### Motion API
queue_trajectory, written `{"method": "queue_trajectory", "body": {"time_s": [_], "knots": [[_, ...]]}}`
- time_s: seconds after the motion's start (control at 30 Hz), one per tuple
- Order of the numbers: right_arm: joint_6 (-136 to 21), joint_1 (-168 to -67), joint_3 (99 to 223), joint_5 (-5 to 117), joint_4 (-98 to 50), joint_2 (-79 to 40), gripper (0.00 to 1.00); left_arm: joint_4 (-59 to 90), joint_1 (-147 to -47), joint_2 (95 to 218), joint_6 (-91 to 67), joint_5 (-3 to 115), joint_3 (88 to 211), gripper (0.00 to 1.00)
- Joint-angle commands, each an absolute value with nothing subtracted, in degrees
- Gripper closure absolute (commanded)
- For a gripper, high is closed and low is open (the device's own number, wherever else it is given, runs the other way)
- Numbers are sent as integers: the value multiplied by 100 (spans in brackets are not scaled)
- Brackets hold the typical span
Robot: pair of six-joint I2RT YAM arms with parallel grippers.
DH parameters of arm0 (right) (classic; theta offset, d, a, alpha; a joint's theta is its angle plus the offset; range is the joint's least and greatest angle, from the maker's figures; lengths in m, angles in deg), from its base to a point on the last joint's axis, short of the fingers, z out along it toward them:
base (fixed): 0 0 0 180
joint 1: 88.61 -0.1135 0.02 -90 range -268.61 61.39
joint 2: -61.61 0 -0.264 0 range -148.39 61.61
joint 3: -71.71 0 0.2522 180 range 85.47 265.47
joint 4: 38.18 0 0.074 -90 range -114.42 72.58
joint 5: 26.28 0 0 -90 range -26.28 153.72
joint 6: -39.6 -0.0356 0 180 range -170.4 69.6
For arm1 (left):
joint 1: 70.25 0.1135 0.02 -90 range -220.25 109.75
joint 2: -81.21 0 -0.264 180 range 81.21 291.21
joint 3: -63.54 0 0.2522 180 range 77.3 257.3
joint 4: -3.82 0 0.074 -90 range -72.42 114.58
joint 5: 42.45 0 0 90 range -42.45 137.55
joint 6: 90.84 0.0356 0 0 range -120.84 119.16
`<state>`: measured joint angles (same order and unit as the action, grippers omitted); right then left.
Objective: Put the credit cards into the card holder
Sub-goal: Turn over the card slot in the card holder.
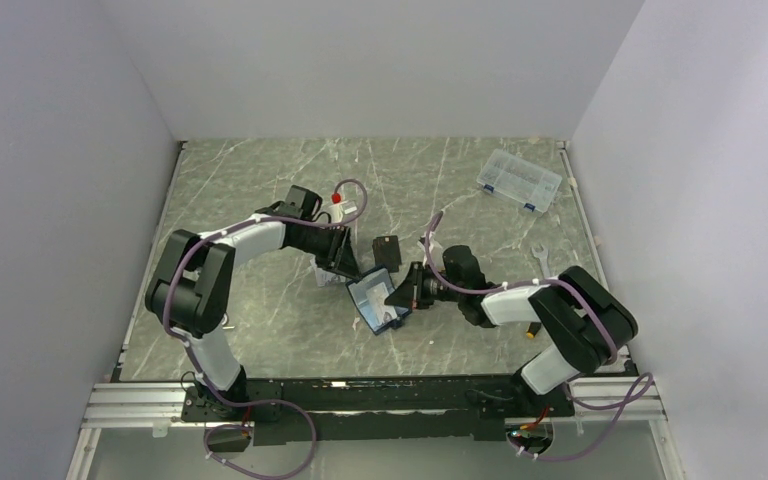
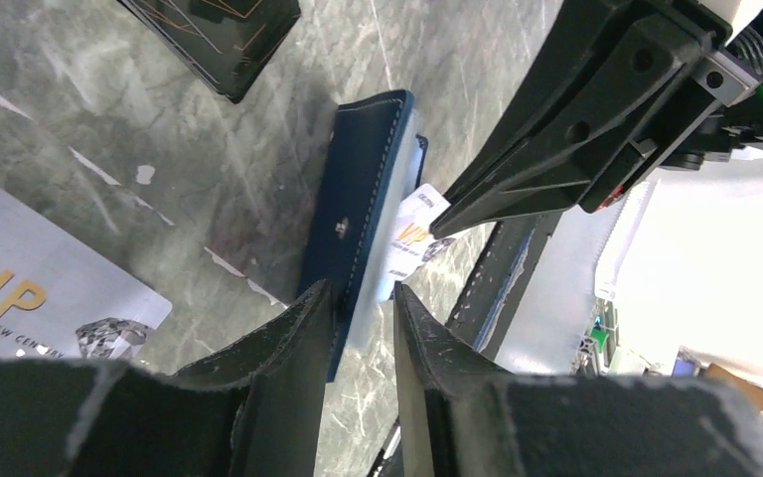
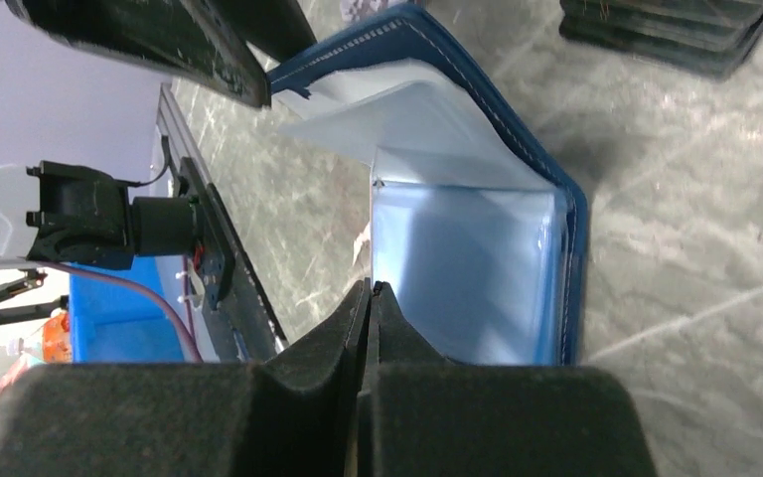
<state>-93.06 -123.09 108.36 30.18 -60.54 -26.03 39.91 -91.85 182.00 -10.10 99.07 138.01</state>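
Green marbled table (image 1: 280,340) with the navy card holder (image 1: 368,300) lying open at its middle.
The left end effector (image 2: 363,298) has its jaws apart, astride the holder's far-left edge. The right end effector (image 1: 397,293) has its jaws pressed together, tip at the edge of a white VIP credit card (image 2: 409,243) sitting part-way in the light blue inside. A second VIP card (image 2: 30,288) lies flat just left of the holder, and a black rectangle (image 2: 221,35) lies beyond.

- worktop (image 1: 260,330): green-grey marbled, pale veins.
- card holder (image 1: 368,297): navy, open near centre, pale blue lining showing.
- black rectangle (image 1: 387,250): flat, just behind it.
- silver VIP card (image 2: 40,298): flat, nearby.
- clear compartment box (image 1: 520,180), wrench (image 1: 540,258): right side.
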Motion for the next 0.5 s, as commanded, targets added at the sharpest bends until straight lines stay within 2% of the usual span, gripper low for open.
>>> {"method": "queue_trajectory", "body": {"time_s": [0.0,0.47], "knots": [[-9303,-12396,11145,2993,-6560,-2895,100,3882,-9221,18237,-934,10321,13827,66],[-9312,-12421,11287,3175,-6438,-3050,100,4360,-9670,18152,0,9823,13933,66]]}}
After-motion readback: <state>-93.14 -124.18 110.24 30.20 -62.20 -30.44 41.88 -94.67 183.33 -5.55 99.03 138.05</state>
